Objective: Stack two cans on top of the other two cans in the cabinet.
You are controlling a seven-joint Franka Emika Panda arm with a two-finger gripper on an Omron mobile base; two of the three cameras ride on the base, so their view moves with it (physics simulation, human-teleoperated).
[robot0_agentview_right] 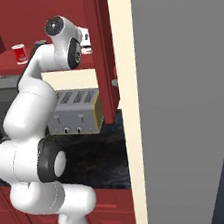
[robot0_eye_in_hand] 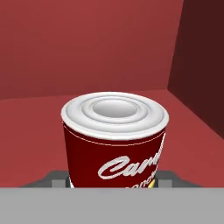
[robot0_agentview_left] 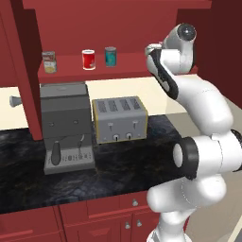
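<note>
Your fingers (robot0_eye_in_hand: pixel 114 183) pinch the dark red can (robot0_eye_in_hand: pixel 114 140) at the cabinet's (robot0_agentview_left: pixel 132 19) right corner. On its shelf the tan-labelled can (robot0_agentview_left: pixel 49 62), bright red can (robot0_agentview_left: pixel 88 59) and teal can (robot0_agentview_left: pixel 110 56) stand apart: nothing stacked yet.

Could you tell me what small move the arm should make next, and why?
Probably lift the dark red can straight up. The hand view shows the hand shut on it, low on the cabinet shelf, and it has to clear the top of the teal can or the tan-labelled can before stacking.
</note>
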